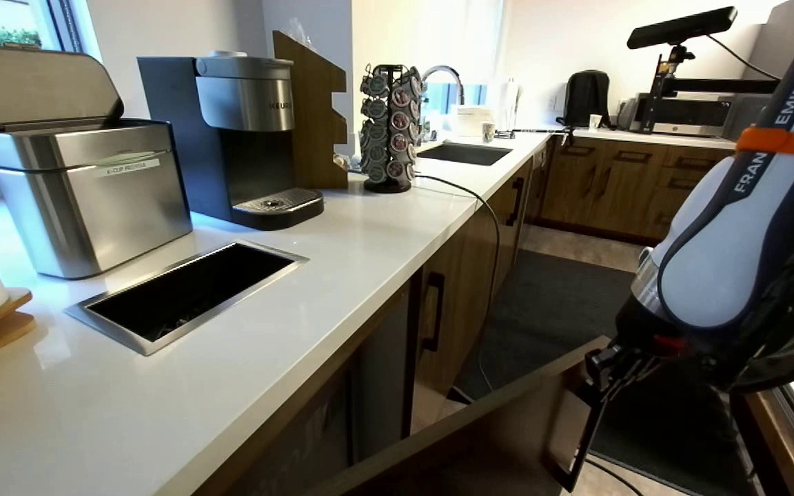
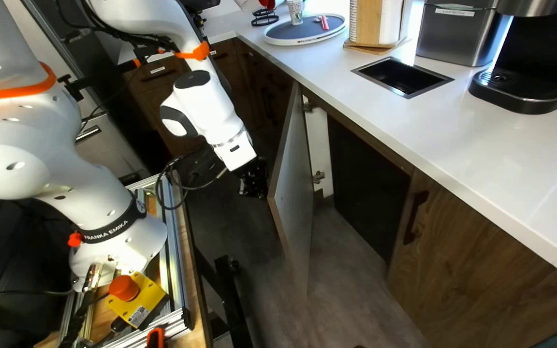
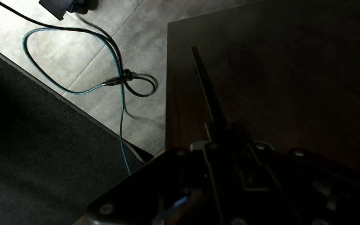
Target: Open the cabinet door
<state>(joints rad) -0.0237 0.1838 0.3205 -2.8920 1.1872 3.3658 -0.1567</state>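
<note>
The cabinet door (image 1: 466,441) is brown wood and stands swung wide open, away from the counter. Its pale inner face (image 2: 294,193) and the hinges show in an exterior view. A black bar handle (image 1: 584,437) is on its outer face, near the free edge. My gripper (image 1: 602,377) is at the upper end of this handle. In the wrist view, the fingers (image 3: 225,129) close around the handle bar (image 3: 208,86), which runs out beyond the fingertips over the dark door front (image 3: 280,78). The fingers are very dark there. In an exterior view, the gripper (image 2: 253,182) is behind the door's edge.
The white counter (image 1: 342,275) runs above the cabinet opening (image 2: 363,186). A neighbouring door (image 2: 472,256) with a black handle is closed. Cables (image 3: 114,81) lie on the floor beside a dark mat (image 3: 42,150). The robot's base table (image 2: 182,290) stands near the door.
</note>
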